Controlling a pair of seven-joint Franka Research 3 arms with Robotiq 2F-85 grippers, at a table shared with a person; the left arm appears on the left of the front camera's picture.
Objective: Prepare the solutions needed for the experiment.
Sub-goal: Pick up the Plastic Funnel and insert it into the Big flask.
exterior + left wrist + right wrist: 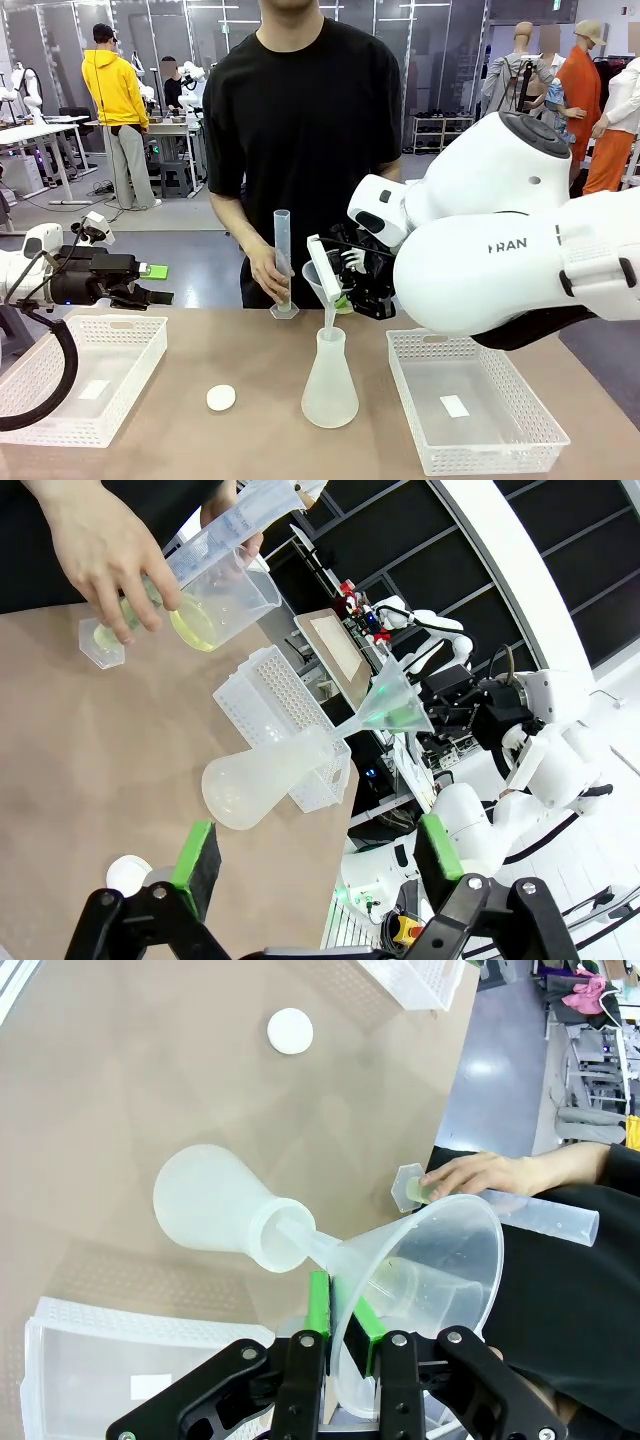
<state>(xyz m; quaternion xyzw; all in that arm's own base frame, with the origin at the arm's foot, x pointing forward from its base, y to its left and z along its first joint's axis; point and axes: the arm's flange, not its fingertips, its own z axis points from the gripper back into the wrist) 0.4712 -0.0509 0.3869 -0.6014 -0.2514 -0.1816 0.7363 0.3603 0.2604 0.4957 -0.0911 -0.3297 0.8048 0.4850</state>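
Note:
A frosted conical flask (pixel 329 380) stands mid-table. My right gripper (pixel 345 298) is shut on the rim of a clear funnel (pixel 324 284) whose stem sits in the flask's neck; in the right wrist view the green pads (pixel 318 1305) pinch the funnel (pixel 430 1260) wall. Across the table, a person's hand (pixel 268 268) holds a graduated cylinder (pixel 283 255) upright on the table. In the left wrist view a tilted beaker (pixel 225 585) beside the cylinder (pixel 215 535) holds pale yellow solution (pixel 195 628). My left gripper (pixel 158 297) hovers open over the left basket, nothing between its pads (pixel 200 850).
A white perforated basket (pixel 110 322) lies at the left and another (pixel 400 340) at the right, each with a small label inside. A round white cap (pixel 221 397) lies on the table between the left basket and the flask.

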